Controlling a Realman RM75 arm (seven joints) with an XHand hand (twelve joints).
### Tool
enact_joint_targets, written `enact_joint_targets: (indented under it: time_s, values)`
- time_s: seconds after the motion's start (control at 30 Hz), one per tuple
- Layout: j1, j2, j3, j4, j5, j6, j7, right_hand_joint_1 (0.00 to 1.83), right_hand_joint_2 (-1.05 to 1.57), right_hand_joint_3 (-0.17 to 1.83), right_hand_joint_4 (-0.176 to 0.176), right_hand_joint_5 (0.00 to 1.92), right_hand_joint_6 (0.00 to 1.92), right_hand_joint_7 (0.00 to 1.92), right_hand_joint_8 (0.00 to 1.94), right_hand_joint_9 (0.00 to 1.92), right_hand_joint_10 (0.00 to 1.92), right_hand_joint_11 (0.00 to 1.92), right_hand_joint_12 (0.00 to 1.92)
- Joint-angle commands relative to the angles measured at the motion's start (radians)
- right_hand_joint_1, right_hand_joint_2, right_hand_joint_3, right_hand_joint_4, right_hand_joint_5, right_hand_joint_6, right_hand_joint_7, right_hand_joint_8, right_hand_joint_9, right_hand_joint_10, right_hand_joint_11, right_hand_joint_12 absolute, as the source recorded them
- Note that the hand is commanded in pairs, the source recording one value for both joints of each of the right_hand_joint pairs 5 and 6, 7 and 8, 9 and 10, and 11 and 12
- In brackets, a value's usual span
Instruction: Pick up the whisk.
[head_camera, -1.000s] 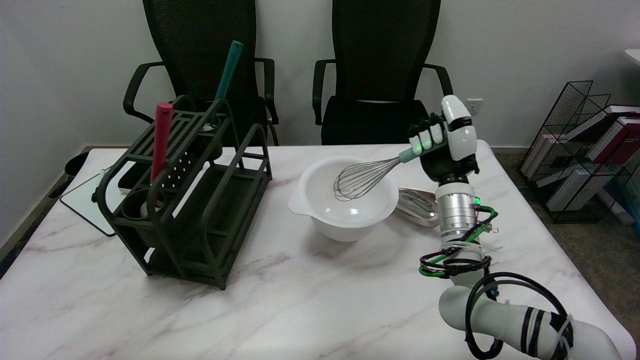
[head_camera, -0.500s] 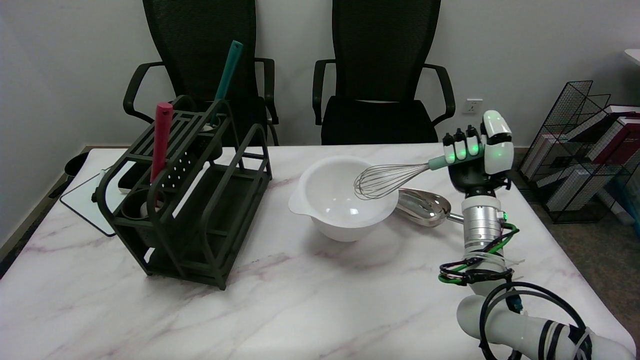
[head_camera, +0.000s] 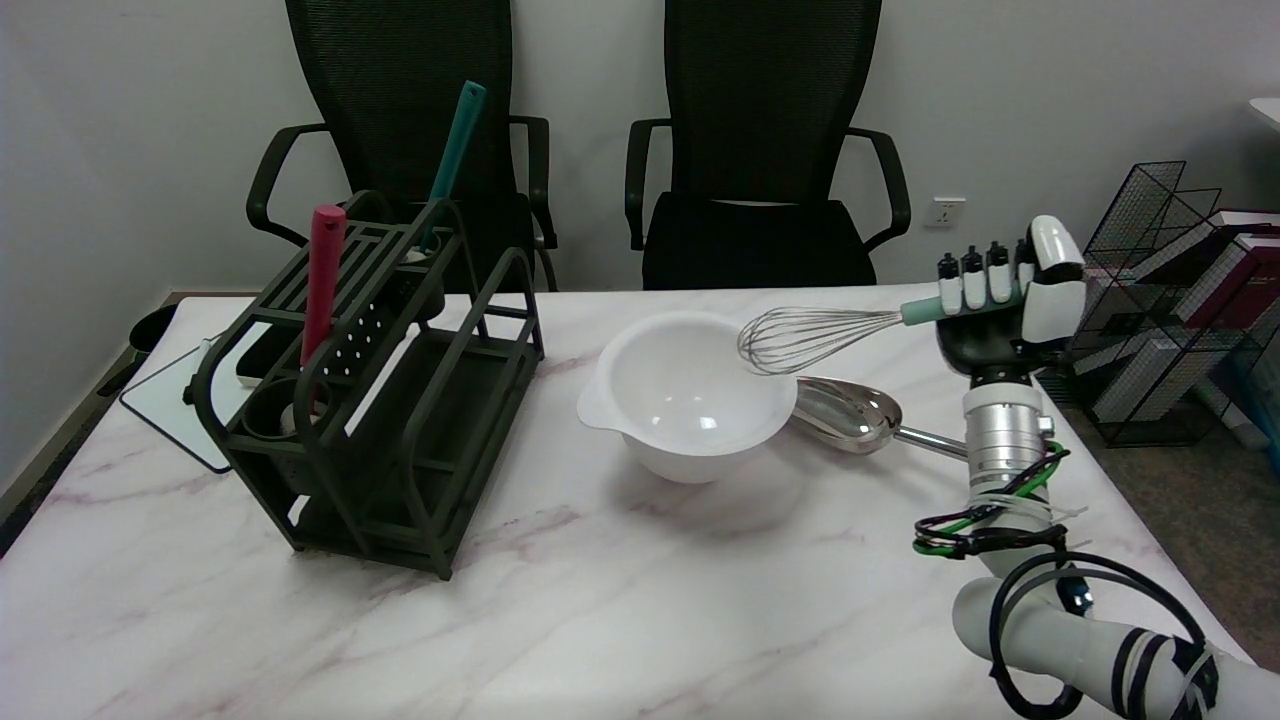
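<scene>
The right hand (head_camera: 1000, 315) grips the whisk (head_camera: 830, 335) by its pale green handle, fingers wrapped round it. The whisk lies nearly level, wires pointing toward the white bowl (head_camera: 688, 395), apparently above its right rim.

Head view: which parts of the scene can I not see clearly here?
- Whisk handle: mostly wrapped by the right hand and its fingers.
- Metal scoop: near end of its handle hidden behind the wrist.
- Red utensil and teal utensil: lower ends hidden inside the rack.
</scene>
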Motion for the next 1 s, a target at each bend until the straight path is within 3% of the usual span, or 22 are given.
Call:
enact_joint_targets:
  time_s: [0.03, 0.53, 0.83, 1.0]
  values:
    - [-0.030, 0.090, 0.092, 0.039, -0.009, 0.058, 0.162, 0.96, 1.16, 1.01, 0.000, 1.92, 1.92, 1.92, 1.92, 1.92, 1.92, 1.92, 1.92]
    - [-0.029, 0.129, 0.241, 0.094, -0.201, -0.009, -0.089, 1.02, 1.21, 0.85, 0.000, 1.92, 1.92, 1.92, 1.92, 1.92, 1.92, 1.92, 1.92]
    - [-0.024, 0.131, 0.239, -0.108, -0.294, -0.205, -0.124, 1.04, 1.28, 0.81, 0.000, 1.92, 1.92, 1.92, 1.92, 1.92, 1.92, 1.92, 1.92]
    - [0.016, 0.137, 0.232, -0.180, -0.487, -0.351, -0.124, 1.06, 1.34, 0.71, 0.000, 1.92, 1.92, 1.92, 1.92, 1.92, 1.92, 1.92, 1.92]
